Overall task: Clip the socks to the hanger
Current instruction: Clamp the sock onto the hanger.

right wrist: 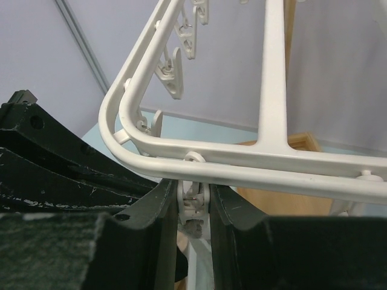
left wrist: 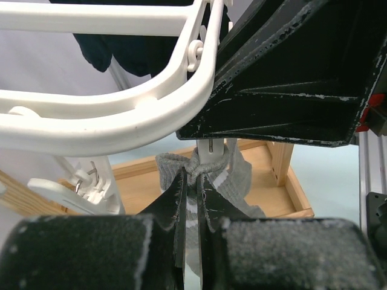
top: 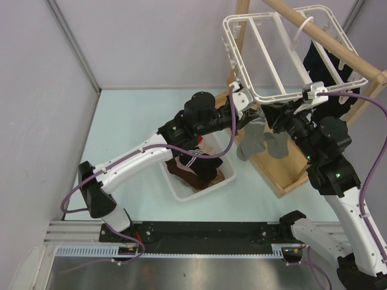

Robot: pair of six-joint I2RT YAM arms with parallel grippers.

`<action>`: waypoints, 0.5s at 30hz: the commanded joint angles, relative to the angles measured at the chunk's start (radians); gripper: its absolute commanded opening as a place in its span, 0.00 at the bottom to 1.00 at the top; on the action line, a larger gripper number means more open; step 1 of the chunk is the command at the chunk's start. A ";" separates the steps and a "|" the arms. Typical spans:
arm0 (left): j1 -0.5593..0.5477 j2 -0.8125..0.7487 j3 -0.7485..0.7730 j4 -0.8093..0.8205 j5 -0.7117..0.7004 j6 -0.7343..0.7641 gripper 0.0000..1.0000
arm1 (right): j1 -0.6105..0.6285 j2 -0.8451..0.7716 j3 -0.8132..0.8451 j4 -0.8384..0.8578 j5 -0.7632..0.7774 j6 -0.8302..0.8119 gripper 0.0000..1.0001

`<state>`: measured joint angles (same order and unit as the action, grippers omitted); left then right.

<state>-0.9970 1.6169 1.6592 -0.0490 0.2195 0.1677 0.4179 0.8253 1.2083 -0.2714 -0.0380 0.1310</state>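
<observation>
From above, the hanger [top: 272, 98] hangs from a wooden pole [top: 329, 42]. It is a white plastic rectangle with crossbars, its longer sides running left to right. 2 grey socks [top: 251, 142] dangle under its near rail, long axes vertical, toes down, limp and knitted. The left arm stretches diagonally from its base up to the frame's near left corner. The right arm rises, folds at the elbow and reaches back leftward. The left gripper [top: 255, 113] and right gripper [top: 271, 113] meet just under the near rail. Below the left forearm, a white basket [top: 175, 181] holds brown and black socks [top: 193, 172].

In the left wrist view, the left gripper [left wrist: 192, 187] has its fingers pressed almost together, pinching the bunched cuff of a grey sock [left wrist: 236, 178] just beneath a white clip [left wrist: 211, 154]. The sock's ribbed body falls away beyond. The hanger's smooth curved corner crosses overhead, and the right gripper's scuffed black body fills the upper right.

In the right wrist view, the right gripper [right wrist: 193, 205] squeezes the upright clip from both sides, its fingers [right wrist: 158, 229] touching the plastic. The left gripper's scratched black fingers lie at the left. More clips [right wrist: 174, 78] dangle along the frame's left rail.
</observation>
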 commanded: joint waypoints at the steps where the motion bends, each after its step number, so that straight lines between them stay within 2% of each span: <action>1: -0.025 0.008 0.056 0.037 0.014 -0.056 0.01 | 0.007 0.003 0.008 0.021 -0.016 0.015 0.14; 12: -0.025 0.044 0.131 0.035 -0.032 -0.076 0.01 | 0.009 0.012 0.008 -0.006 -0.026 0.012 0.15; 15: -0.025 0.041 0.128 0.040 -0.028 -0.077 0.01 | 0.010 0.012 0.008 -0.009 -0.028 0.010 0.29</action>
<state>-1.0042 1.6608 1.7267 -0.0822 0.1852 0.1207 0.4145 0.8284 1.2083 -0.2710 -0.0040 0.1226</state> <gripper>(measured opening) 0.090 0.262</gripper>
